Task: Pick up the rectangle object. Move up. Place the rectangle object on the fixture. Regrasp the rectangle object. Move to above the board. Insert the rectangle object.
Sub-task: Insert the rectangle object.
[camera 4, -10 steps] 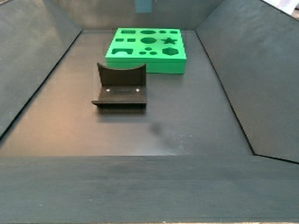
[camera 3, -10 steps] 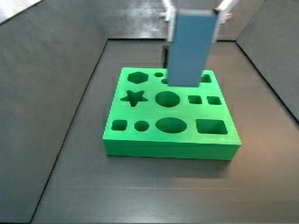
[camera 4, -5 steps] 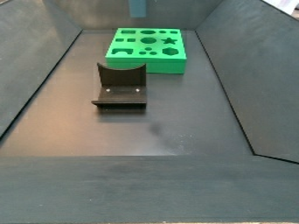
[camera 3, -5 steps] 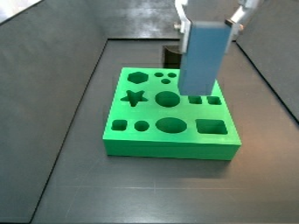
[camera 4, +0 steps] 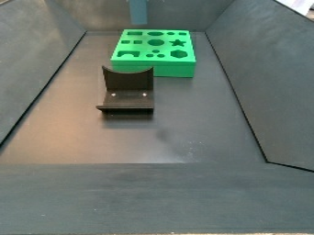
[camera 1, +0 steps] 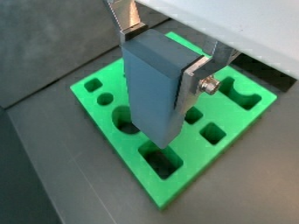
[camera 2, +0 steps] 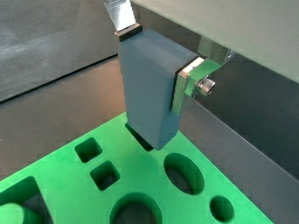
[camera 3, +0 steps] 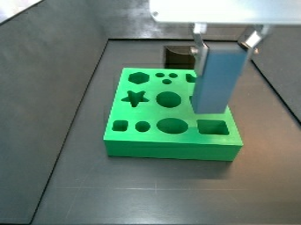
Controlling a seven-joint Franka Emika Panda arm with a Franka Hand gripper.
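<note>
My gripper (camera 3: 223,42) is shut on the rectangle object (camera 3: 220,79), a light blue-grey block held upright by its upper end. The block also shows in both wrist views (camera 1: 158,87) (camera 2: 149,87), with a silver finger (camera 1: 197,77) on each side of it. It hangs just above the green board (camera 3: 171,149), its lower end over the board's right side near the square holes. The board also shows in both wrist views (camera 1: 193,166) (camera 2: 59,175). In a side view only a bit of the block (camera 4: 139,11) shows above the board (camera 4: 153,66). The dark fixture (camera 4: 127,87) stands beside the board.
The board and fixture sit on a dark floor enclosed by sloping grey walls (camera 4: 37,92). The fixture shows as a dark shape (camera 3: 179,57) behind the board in a side view.
My gripper has carried the block to the right across the board and somewhat lower. The board and fixture have not moved.
</note>
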